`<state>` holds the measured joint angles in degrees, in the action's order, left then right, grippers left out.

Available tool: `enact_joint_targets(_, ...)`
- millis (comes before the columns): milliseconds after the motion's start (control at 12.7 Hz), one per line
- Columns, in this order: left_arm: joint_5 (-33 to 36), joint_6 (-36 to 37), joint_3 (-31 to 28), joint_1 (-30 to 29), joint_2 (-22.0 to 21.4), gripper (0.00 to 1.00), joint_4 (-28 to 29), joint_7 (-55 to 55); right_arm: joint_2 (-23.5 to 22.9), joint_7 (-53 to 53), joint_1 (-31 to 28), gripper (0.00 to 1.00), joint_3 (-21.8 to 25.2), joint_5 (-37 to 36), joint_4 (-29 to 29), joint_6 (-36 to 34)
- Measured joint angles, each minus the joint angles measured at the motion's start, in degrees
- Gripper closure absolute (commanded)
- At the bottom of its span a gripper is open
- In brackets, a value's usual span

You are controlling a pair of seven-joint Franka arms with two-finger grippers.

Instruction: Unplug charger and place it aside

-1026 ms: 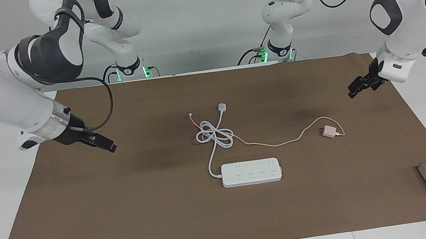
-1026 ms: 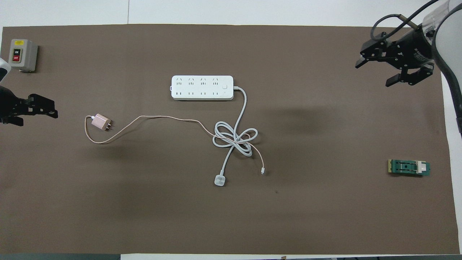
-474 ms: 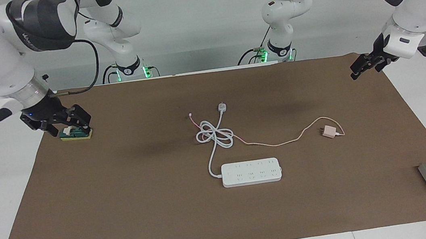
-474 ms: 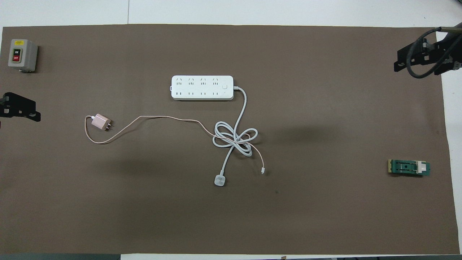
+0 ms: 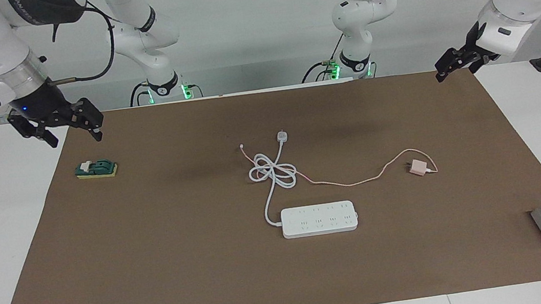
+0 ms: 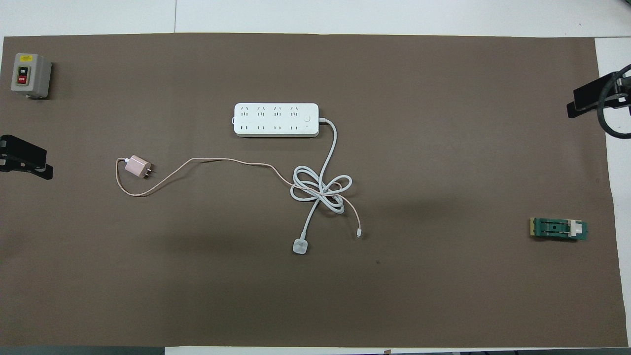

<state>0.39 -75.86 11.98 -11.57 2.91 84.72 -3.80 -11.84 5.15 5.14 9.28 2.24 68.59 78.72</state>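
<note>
Left end effector [image 5: 452, 64] spread, empty, up over the worktop [image 5: 201, 263] edge; right end effector [image 5: 58, 125] spread too. Charger [image 5: 418, 167] lies unplugged, apart from the strip [image 5: 319, 219] — your risk: its cable [image 5: 351, 181] threads the white cord's loops [image 5: 273, 171] — any pull drags both.

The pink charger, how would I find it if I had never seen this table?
Start at the long white power strip in the middle of the brown mat. Go toward the left arm's end of the table, a little nearer the robots, to the charger lying unplugged on the mat. It is the only small pale pink cube, with two metal prongs and a thin pink cable.
</note>
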Motion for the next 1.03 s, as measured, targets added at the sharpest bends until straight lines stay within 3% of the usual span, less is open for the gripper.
enact_joint_targets(316,0.00,-0.43,-1.81,3.29,-1.68,0.00,-0.85,0.85,5.44,1.39,-0.02,0.00,-0.05,-0.69,8.40,0.00)
enact_joint_targets(632,-0.12,-0.69,-9.15,10.48,-2.00,0.00,-0.85,1.70,11.13,2.22,-0.79,0.00,-0.50,-1.81,16.79,3.22)
enact_joint_targets(1026,-0.28,-0.55,-10.28,11.66,-2.92,0.00,-0.81,1.79,13.11,2.39,-4.56,0.00,-4.62,-3.14,19.30,7.82)
